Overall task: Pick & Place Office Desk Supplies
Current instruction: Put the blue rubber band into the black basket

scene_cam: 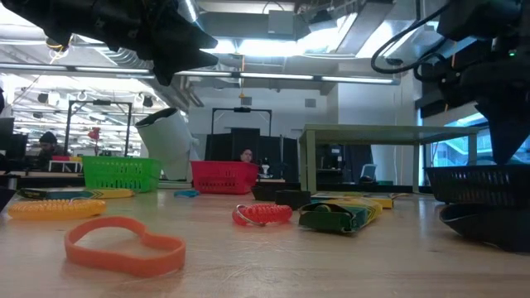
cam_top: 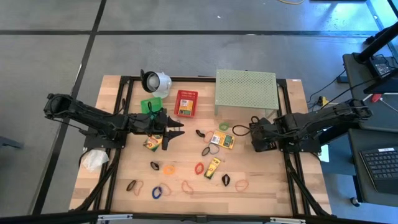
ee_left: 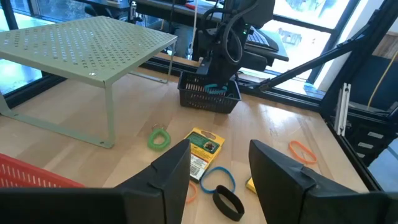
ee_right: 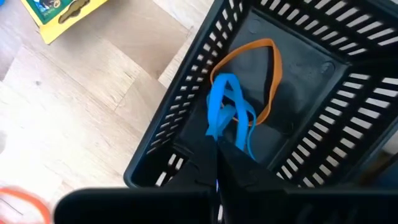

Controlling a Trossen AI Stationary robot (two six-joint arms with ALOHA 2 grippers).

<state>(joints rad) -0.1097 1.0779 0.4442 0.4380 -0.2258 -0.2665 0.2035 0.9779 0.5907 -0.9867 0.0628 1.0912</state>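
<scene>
My right gripper [ee_right: 217, 163] points down into a black slotted basket [cam_top: 263, 139] at the table's right, shut on a blue rubber band [ee_right: 225, 107]. An orange band [ee_right: 274, 67] lies on the basket floor. My left gripper [cam_top: 177, 132] hovers open at the table's left-centre, with nothing between its fingers [ee_left: 169, 182]. Beyond its tips lie a crayon box [ee_left: 204, 146], a blue band [ee_left: 217, 180] and a black band [ee_left: 227, 203]. Two more crayon boxes [cam_top: 212, 167] [cam_top: 150, 144] lie flat on the wood. My right gripper pinches the blue band's upper end [ee_right: 217, 140] between its two shut fingertips, coming from above and pointing down. The band hangs slack below them as a narrow loop inside the basket. Whether its lower end touches the basket floor I cannot tell.
A pale green perforated shelf [cam_top: 245, 92] stands at the far right, with a red basket [cam_top: 186, 102], a green basket [cam_top: 149, 104] and a white round object [cam_top: 155, 82] along the far side. Several loose rubber bands [cam_top: 169, 168] lie scattered toward the near edge.
</scene>
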